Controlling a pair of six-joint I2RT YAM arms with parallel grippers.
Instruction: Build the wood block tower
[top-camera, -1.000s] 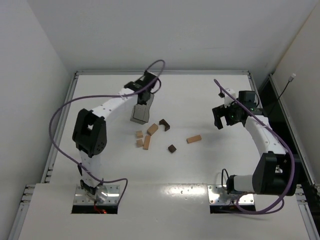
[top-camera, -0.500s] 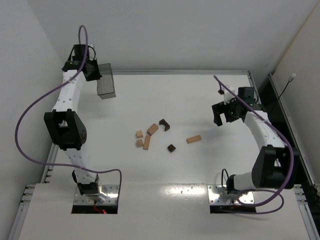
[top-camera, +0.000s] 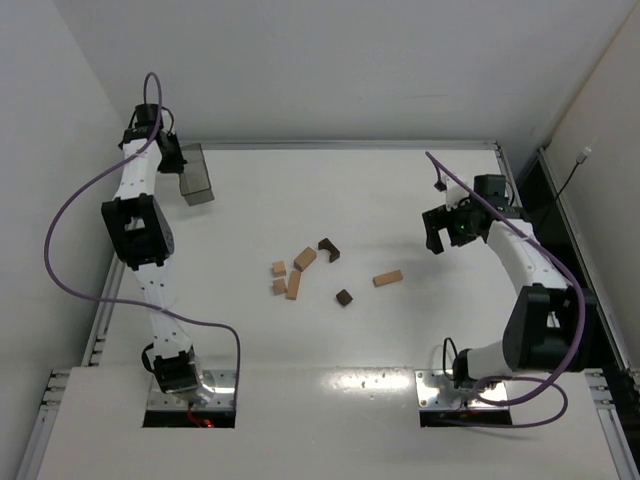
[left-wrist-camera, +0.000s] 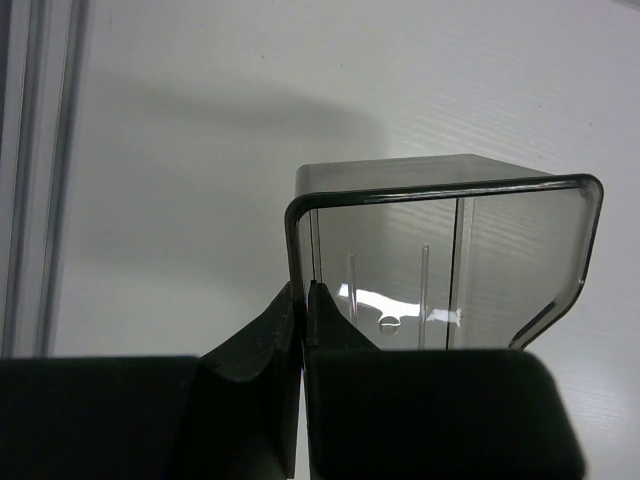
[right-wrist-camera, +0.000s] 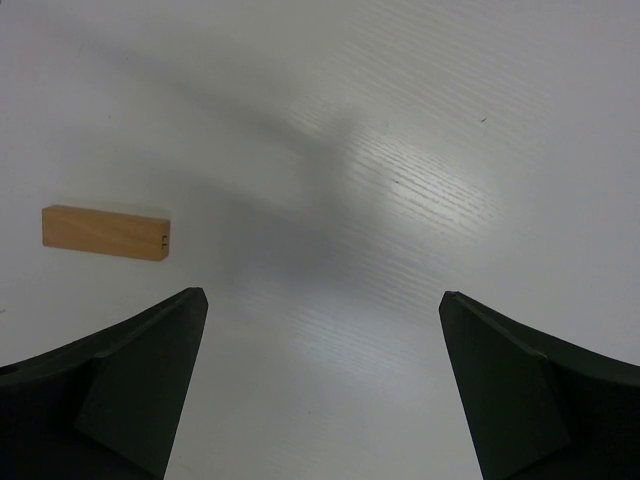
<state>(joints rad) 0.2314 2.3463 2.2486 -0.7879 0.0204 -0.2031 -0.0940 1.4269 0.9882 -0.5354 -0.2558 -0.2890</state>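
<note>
Table, white and broad, carried everything, with the two arms rising from its near edge. Over on the far left corner the left arm stood stretched tall, and its left gripper was clamped tight on one wall of a translucent grey bin; the wrist view showed the fingers pinched either side of that thin wall, the bin's open mouth facing the camera and nothing visible inside it. On the other side the right arm curled back toward the right edge, and the right gripper hung over bare tabletop with its jaws spread wide and nothing between them.

No tower stood at all: the wooden blocks lay loose mid-table, none stacked. A tan bar lay alone toward the right, and it showed again at the left of the right wrist view, well apart from the fingers. Left of it a small dark cube sat by itself. Further left came the cluster: a dark notched piece just beside a tan block, then a longer tan bar with two small tan cubes close at its left.
</note>
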